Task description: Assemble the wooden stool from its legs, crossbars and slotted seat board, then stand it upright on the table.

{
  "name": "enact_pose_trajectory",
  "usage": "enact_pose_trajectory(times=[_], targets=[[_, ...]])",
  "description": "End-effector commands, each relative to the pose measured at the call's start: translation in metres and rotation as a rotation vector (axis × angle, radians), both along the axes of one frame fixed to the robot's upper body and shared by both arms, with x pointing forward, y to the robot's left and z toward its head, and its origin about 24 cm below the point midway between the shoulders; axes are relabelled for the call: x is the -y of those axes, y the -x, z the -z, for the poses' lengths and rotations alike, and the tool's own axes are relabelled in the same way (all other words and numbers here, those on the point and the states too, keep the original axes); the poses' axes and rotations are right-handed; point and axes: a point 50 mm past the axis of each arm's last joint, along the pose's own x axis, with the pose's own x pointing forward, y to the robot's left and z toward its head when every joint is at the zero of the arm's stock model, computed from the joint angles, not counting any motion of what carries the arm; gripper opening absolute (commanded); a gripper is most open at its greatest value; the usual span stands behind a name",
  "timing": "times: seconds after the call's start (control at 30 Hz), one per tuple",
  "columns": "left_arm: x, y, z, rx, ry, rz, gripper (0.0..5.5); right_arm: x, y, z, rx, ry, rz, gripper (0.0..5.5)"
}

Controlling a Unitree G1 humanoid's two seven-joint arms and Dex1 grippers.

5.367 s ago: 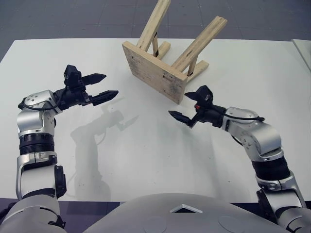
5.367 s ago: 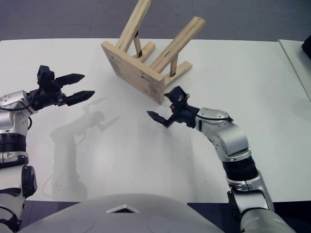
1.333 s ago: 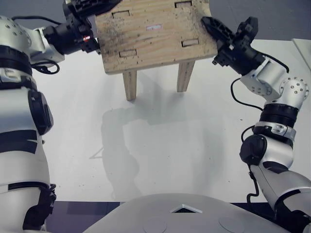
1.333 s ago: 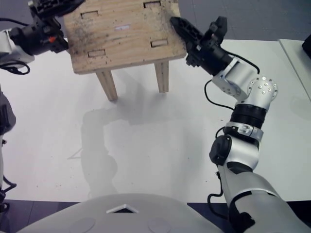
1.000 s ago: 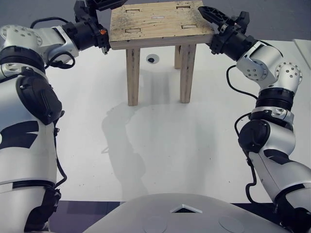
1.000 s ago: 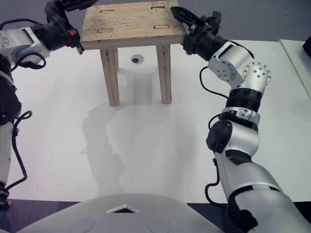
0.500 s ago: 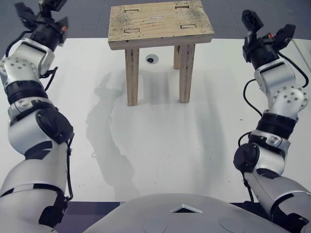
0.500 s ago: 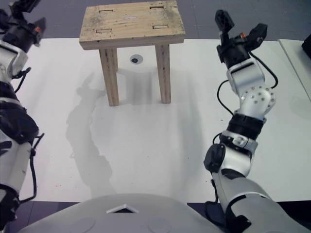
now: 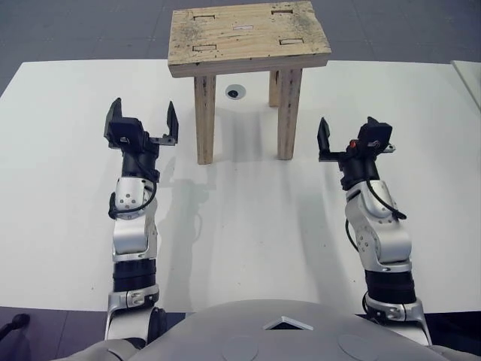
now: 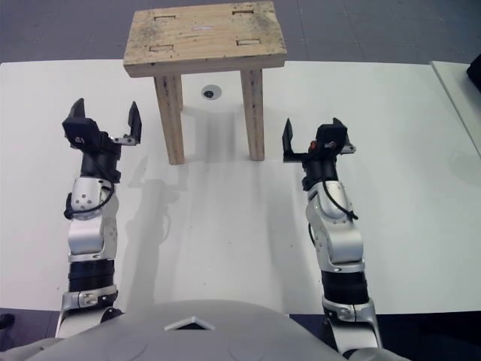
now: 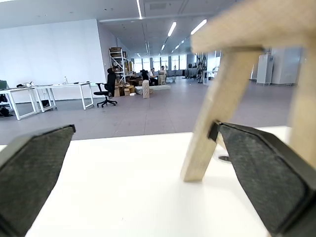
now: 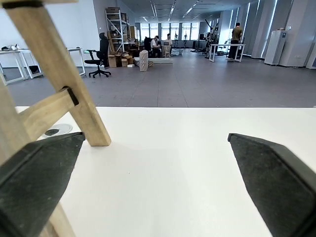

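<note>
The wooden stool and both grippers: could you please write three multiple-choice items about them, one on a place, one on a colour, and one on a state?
1. Where is the stool?
A. Lying on its side.
B. Standing upright on the table, beyond the grippers.
C. Held in the air.

2. What colour is the table top?
A. White.
B. Black.
C. Green.

3. How are the left gripper and the right gripper?
A. Both shut on the stool.
B. One open, one shut.
C. Both open, touching nothing.

Answers: 1 B, its legs rest on the table; 2 A, the bare surface is white; 3 C, both stand spread wide, clear of the stool.
</note>
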Motion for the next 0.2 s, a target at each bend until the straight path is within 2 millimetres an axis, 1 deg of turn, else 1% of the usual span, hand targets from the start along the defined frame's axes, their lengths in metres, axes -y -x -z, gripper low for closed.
enact_pose_trajectory(times=[0.03,0.2], targets=[[0.004,0.008,0.003,-0.002,-0.037,0.014,5.40,-0.003,0.006,-0.001,0.009,0.016,-0.005,5.39],[0.017,0.017,0.006,-0.010,-0.025,0.036,5.40,-0.003,0.013,0.000,-0.008,0.029,-0.027,5.39]])
